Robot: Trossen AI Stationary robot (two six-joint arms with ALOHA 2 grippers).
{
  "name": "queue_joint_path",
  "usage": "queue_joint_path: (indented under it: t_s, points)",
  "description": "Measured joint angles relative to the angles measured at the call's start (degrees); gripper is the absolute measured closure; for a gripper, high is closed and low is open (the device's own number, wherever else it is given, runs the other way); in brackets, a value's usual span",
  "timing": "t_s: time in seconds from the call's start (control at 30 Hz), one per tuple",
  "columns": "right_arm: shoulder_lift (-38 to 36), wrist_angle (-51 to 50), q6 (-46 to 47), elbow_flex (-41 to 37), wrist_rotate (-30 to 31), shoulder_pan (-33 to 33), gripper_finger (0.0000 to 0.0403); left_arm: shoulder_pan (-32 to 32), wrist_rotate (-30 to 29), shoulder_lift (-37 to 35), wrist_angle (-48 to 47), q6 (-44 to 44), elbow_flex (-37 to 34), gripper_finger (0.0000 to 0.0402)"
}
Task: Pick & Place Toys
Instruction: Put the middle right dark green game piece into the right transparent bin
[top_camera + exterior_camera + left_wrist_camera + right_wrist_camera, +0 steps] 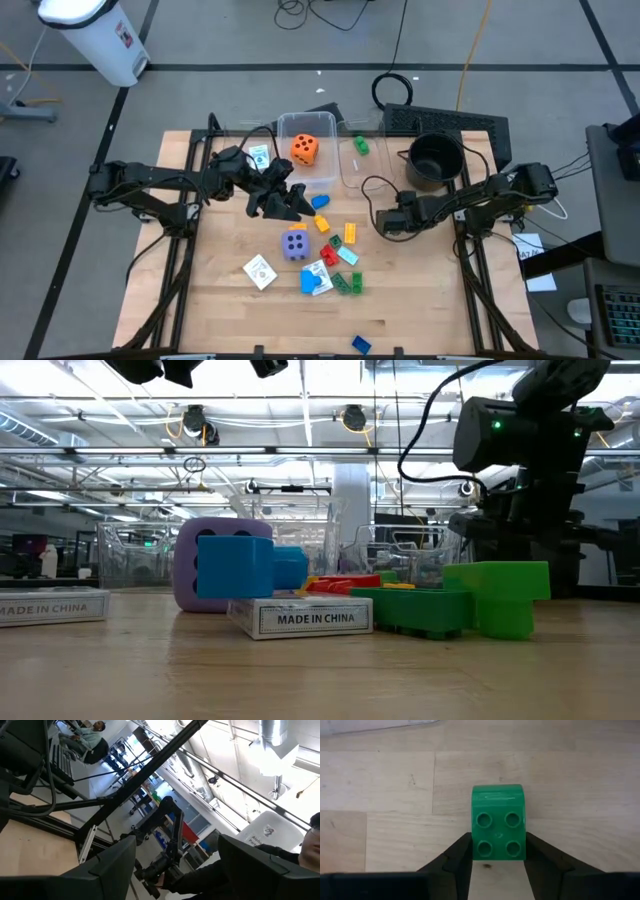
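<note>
My right gripper [498, 854] has its fingers pressed on both flanks of a green brick [498, 822], studs up on the bench [380, 785]

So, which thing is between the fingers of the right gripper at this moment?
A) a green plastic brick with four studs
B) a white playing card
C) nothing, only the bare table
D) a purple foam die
A: the right wrist view shows the right gripper with its two dark fingers against both sides of the green brick on the wooden table.
</note>
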Motion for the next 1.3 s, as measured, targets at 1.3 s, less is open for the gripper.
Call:
queue_joint_path:
  t_s: [1.3]
  points:
    - [-5.0,1.3,-65.4,33.6,-16.3,-34.5,0.0264,0.7,-16.6,0.0,0.0,4.5,0.0,0.0121]
